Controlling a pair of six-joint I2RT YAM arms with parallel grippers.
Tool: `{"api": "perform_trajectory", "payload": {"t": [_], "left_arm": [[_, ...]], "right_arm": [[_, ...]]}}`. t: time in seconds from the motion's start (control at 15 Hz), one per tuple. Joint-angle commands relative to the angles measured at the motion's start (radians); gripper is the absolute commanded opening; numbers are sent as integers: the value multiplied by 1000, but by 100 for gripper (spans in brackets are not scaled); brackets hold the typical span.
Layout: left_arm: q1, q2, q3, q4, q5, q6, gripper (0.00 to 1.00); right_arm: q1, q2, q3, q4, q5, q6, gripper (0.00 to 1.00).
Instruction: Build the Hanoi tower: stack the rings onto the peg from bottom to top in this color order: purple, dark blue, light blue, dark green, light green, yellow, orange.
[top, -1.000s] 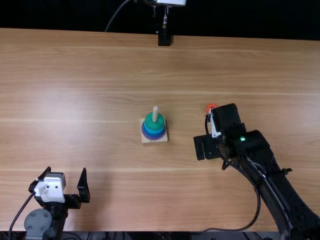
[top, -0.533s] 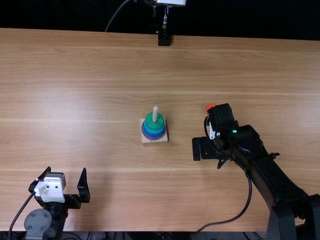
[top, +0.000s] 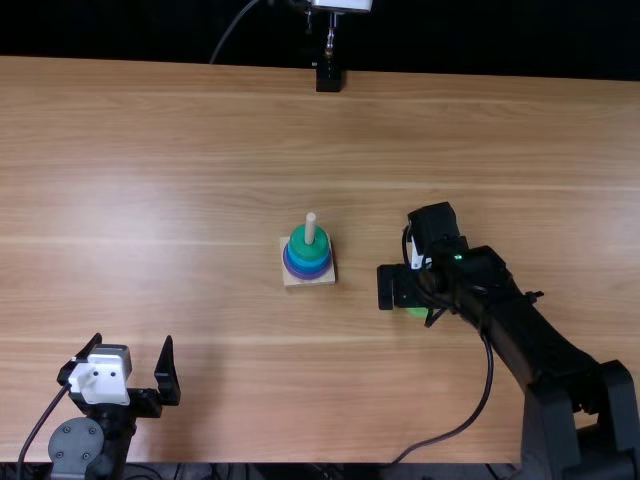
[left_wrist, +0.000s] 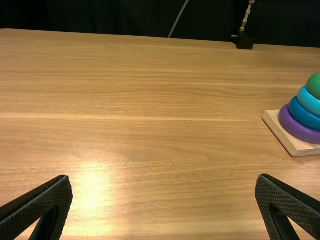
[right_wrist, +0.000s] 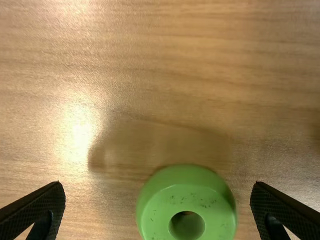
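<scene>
The right gripper (top: 402, 287) hangs over the table (top: 200, 150) with its two fingers spread well apart. Between them, as the right wrist view has it, is the light green ring (right_wrist: 206, 220), touching neither finger. The ring lies flat on the wood, its hole facing up, with small dark marks on its upper face. Seen from the top view, it peeks out from under the gripper, on the side toward the table's near edge. A black cable (top: 485, 395) loops from the gripper down to that edge.

Left of the right gripper and slightly farther across the table sits the square wooden base (top: 312, 282). Its pale peg (top: 310, 228) stands upright and carries four rings: purple ring (left_wrist: 295, 127) lowest, then dark blue ring (left_wrist: 304, 115), light blue ring (left_wrist: 310, 102) and dark green ring (left_wrist: 315, 85) on top.

Beyond the base, at the far edge, is a black block (top: 328, 76) under a metal rod. Well off to the right gripper's left, by the near edge, the left gripper (top: 133, 345) holds its fingers wide apart.
</scene>
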Motion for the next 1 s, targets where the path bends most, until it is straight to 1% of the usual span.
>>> {"api": "perform_trajectory", "payload": {"t": [0.0,0.6,0.8,0.87,0.93], "left_arm": [[5,-12,-105,-79,13,14,100],[5,-12,-105,-79,13,14,100],[5,-12,-105,-79,13,14,100],[5,-12,-105,-79,13,14,100],[5,-12,-105,-79,13,14,100]], "right_arm": [[2,19,-6,2,5,16,100],[3,19,-47,-9,5,16,100],[5,19,-58,-2,9,16,100],[3,19,-58,-2,9,16,80],[3,19,-58,-2,11,16,54]]}}
